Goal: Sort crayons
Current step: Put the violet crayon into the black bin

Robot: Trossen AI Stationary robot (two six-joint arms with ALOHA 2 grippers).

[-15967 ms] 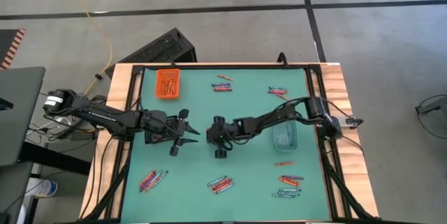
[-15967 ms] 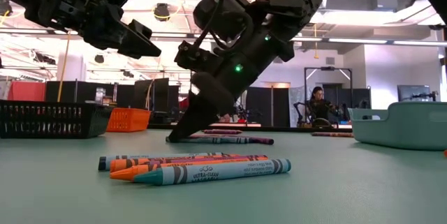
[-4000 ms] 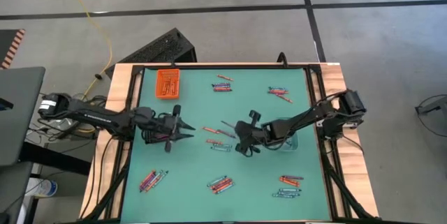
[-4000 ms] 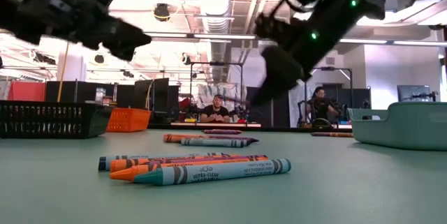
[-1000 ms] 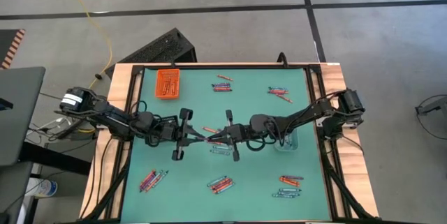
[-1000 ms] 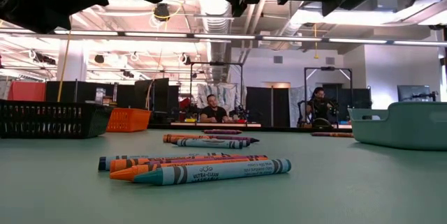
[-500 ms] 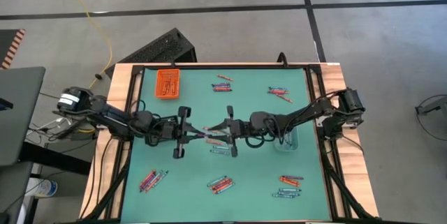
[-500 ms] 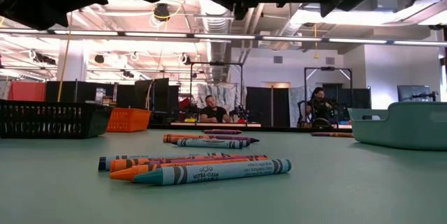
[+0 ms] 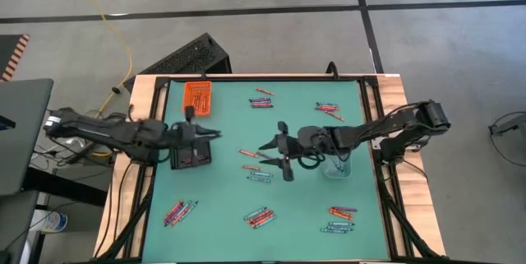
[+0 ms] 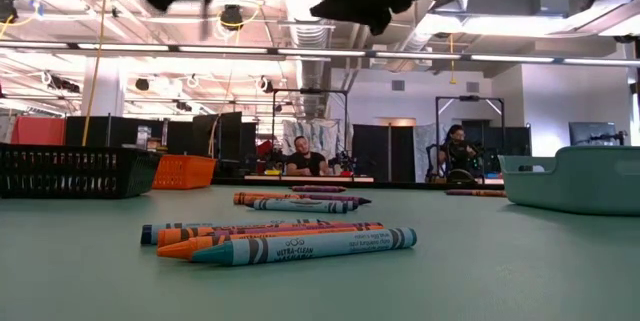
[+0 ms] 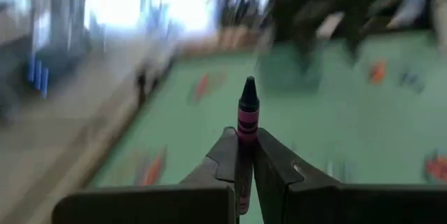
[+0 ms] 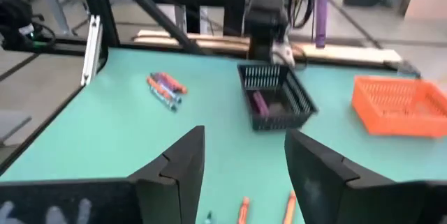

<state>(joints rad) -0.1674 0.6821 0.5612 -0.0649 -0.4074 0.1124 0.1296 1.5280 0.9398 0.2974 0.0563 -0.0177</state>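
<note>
My left gripper (image 9: 214, 135) hovers over the black tray (image 9: 191, 152) at the table's left, shut on a purple crayon (image 11: 247, 109). My right gripper (image 9: 263, 153) stands open at mid-table with nothing between its fingers (image 12: 183, 155). Loose crayons lie flat on the green mat in small groups (image 9: 255, 167), (image 9: 260, 216), (image 9: 179, 211), (image 9: 262, 98). Another purple crayon (image 12: 260, 102) lies in the black tray (image 12: 276, 105). The orange tray (image 9: 197, 98) at the far left holds orange crayons. My left gripper pinches the purple crayon near its pointed end between its two fingers (image 11: 222, 160). The crayon stands crosswise to the fingers, and its pointed dark tip (image 11: 248, 84) sticks out above them. It is lifted clear of the table, about upright.
A pale teal tray (image 9: 337, 165) sits right of centre, partly under my right arm. More crayons lie at the near right (image 9: 339, 215) and far right (image 9: 327, 109). Black rails (image 9: 156, 132) frame the mat. People sit in the room beyond the table (image 10: 303, 157).
The two grippers met at mid-table. My right gripper has opened, let go and drawn back toward the table's right edge. My left gripper has pulled toward the left edge with the purple crayon, rising and tipping up to near level, and now hangs above the black tray.
</note>
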